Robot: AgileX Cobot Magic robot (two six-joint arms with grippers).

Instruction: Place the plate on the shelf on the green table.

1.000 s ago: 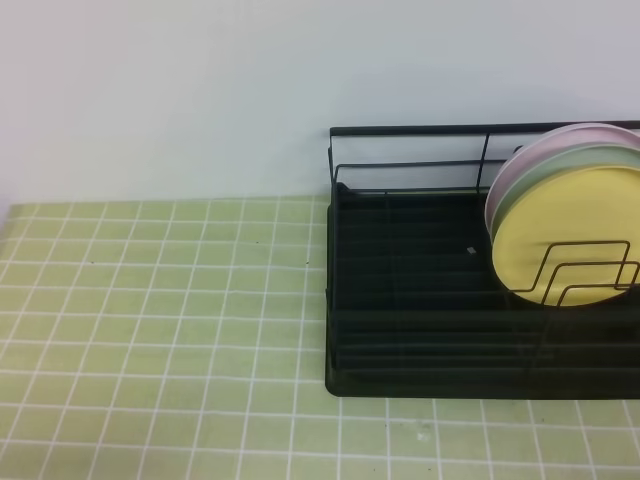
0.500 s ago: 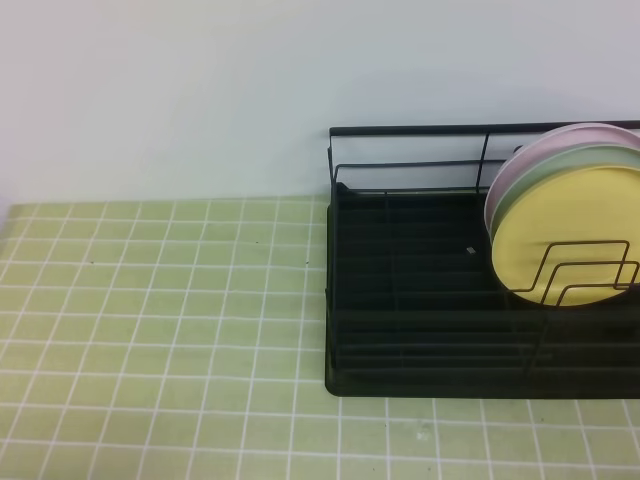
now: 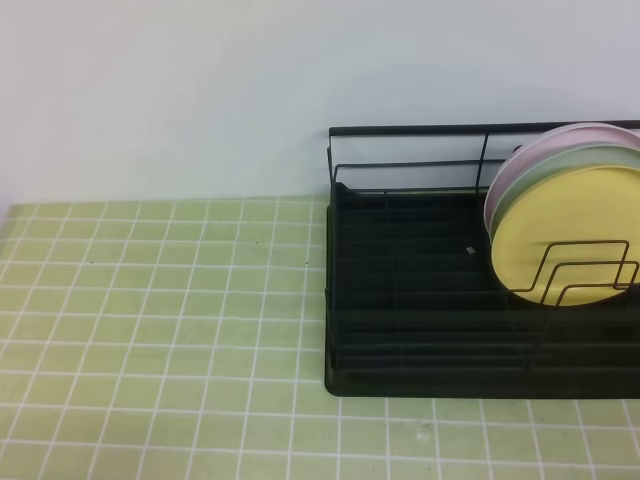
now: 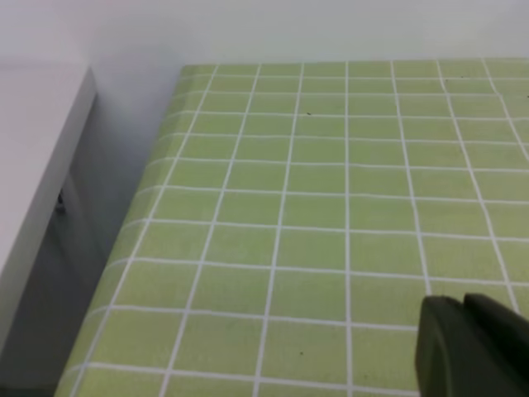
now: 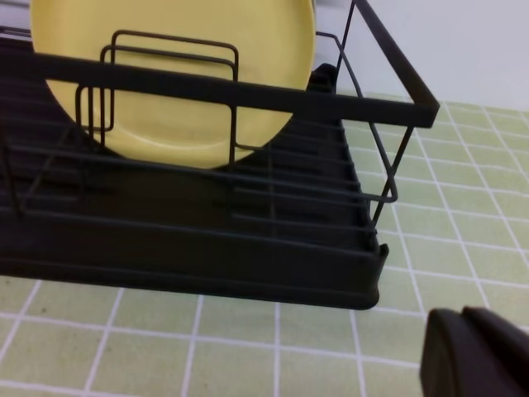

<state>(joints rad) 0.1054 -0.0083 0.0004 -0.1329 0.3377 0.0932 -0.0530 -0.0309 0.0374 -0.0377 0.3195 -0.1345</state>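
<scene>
The pale-yellow plate (image 3: 570, 225) stands on edge in the black wire shelf (image 3: 420, 330), behind the looped dividers at its right end. The shelf rests on the green table (image 3: 150, 300). Neither gripper appears in the high view. In the left wrist view, my left gripper (image 4: 463, 310) hangs shut and empty over bare tiles. The right wrist view shows the plate (image 5: 173, 74) inside the shelf (image 5: 207, 240), with my right gripper (image 5: 461, 318) shut and empty, set back from the shelf's corner.
A mint-green plate (image 3: 560, 165) and a pink plate (image 3: 530, 160) stand behind the yellow one. The table's left edge drops off beside a white surface (image 4: 33, 165). A white wall backs the table.
</scene>
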